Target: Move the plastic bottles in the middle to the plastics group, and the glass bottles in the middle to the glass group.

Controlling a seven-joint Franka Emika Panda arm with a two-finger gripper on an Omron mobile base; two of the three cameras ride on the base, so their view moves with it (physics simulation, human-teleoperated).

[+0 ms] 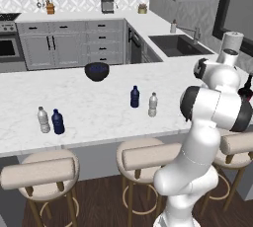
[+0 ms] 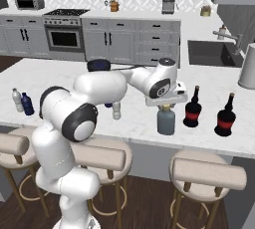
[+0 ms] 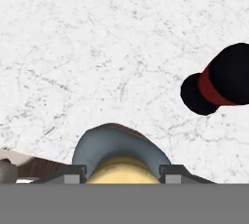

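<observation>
The big grey-blue glass bottle (image 2: 166,120) stands upright near the counter's front edge, just left of the glass group, two dark red-labelled bottles (image 2: 192,107) (image 2: 226,116). My gripper (image 2: 166,105) comes down over its top and is shut on the neck. In the hand view the tan cap (image 3: 121,172) sits between my fingertips (image 3: 73,172), the grey-blue shoulder (image 3: 119,142) lies below it, and one dark bottle (image 3: 219,82) is close on the right. Two plastic bottles stay mid-counter, dark blue (image 1: 134,96) and clear (image 1: 153,104). The plastics group (image 1: 44,120) (image 1: 58,121) stands far left.
A dark bowl (image 1: 97,71) sits at the back of the island. A white paper-towel roll (image 2: 248,66) stands behind the glass group at the right end. The sink (image 1: 178,45) is beyond the counter, and padded stools (image 2: 209,173) line the front edge.
</observation>
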